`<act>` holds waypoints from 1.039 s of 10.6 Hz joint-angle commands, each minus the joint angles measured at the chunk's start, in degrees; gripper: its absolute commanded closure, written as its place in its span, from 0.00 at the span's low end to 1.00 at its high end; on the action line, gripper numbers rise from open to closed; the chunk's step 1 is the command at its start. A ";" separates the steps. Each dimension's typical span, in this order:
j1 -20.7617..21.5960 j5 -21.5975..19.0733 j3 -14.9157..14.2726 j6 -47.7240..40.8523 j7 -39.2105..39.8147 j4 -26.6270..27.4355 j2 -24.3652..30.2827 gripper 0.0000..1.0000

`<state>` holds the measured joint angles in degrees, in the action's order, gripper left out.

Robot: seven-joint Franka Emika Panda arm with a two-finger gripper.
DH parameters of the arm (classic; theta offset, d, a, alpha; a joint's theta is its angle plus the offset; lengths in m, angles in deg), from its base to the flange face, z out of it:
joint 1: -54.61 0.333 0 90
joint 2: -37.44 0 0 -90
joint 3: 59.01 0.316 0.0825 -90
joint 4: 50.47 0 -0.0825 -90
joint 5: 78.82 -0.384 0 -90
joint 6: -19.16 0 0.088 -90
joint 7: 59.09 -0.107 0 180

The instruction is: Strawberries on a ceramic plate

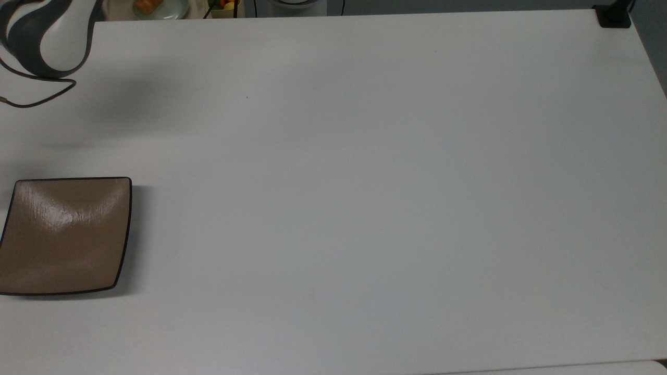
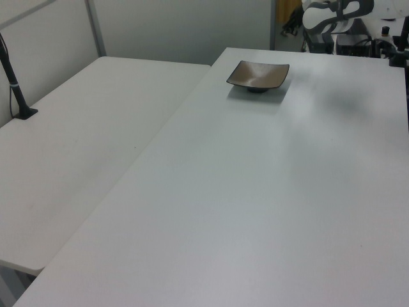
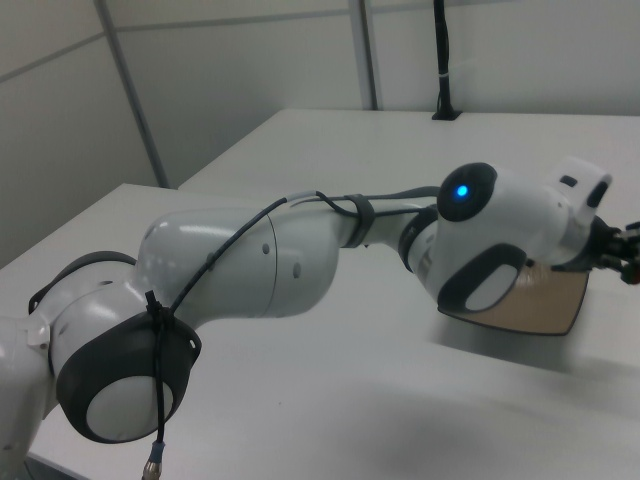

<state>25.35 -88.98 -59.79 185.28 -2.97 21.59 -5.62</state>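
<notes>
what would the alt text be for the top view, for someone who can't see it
A large white table seen from above, with a glossy tan-brown square ceramic plate with nothing on it at the top view's left edge. Part of the white and grey robot arm shows in the upper left corner, with a thin dark cable looping below it.

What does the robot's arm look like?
The arm is glossy white and rounded, with dark grey curved patches and joint caps. A thin black cable runs along it, tied down by a strap, and a small blue light glows near the wrist.
</notes>
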 commanded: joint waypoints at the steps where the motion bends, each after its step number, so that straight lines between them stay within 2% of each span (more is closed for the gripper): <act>1: 3.67 -1.08 0.34 -1.23 -8.54 1.95 2.10 0.86; 6: 7.72 -1.09 0.43 -1.23 -23.39 5.19 2.27 0.86; 9: 8.78 -1.17 0.60 -0.70 -30.43 8.80 2.28 0.86; 11: 8.69 -1.52 2.62 -0.62 -32.91 10.20 2.19 0.86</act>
<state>33.84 -89.16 -58.60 185.23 -32.99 28.12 -5.50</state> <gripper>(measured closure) 0.722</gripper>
